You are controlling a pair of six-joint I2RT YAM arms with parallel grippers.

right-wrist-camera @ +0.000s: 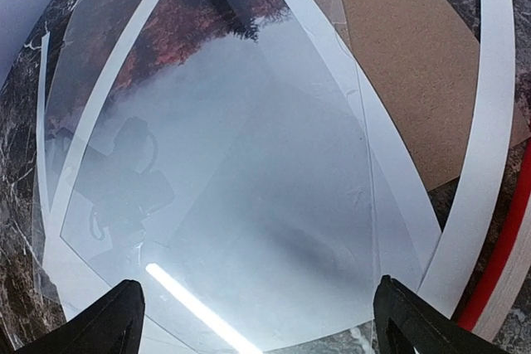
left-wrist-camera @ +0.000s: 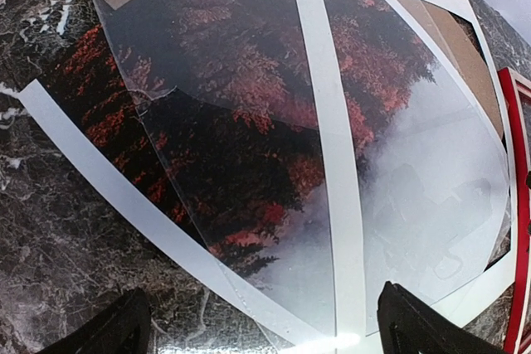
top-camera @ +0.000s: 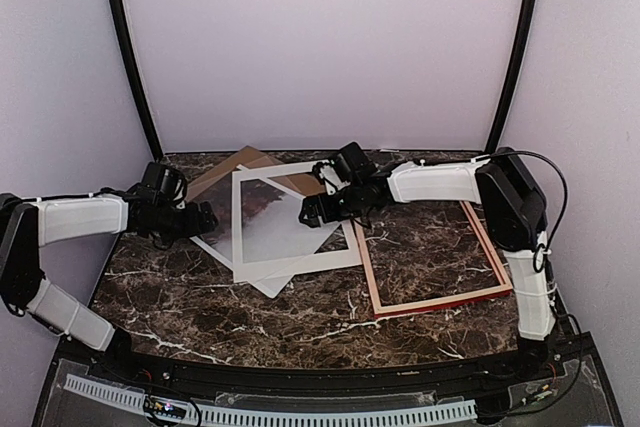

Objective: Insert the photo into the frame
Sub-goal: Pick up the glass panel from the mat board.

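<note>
The photo [top-camera: 268,215], reddish trees under grey mist, lies flat on the table's left half under a white mat [top-camera: 300,265] and a clear glossy sheet. The red frame [top-camera: 440,300] lies empty to its right on the marble. My left gripper [top-camera: 207,219] hovers open at the photo's left edge; in its wrist view the photo [left-wrist-camera: 241,122] fills the space ahead of the gripper [left-wrist-camera: 265,331]. My right gripper [top-camera: 310,213] hangs open over the photo's right part, above the misty area [right-wrist-camera: 249,163], with nothing between its fingers [right-wrist-camera: 112,325]. The frame's red edge [right-wrist-camera: 508,259] shows at the right.
A brown backing board [top-camera: 238,165] sticks out from under the stack at the back left and shows again as cardboard [right-wrist-camera: 398,55] in the right wrist view. The mat's strips [left-wrist-camera: 332,163] cross the photo askew. Tent walls close in the back and sides.
</note>
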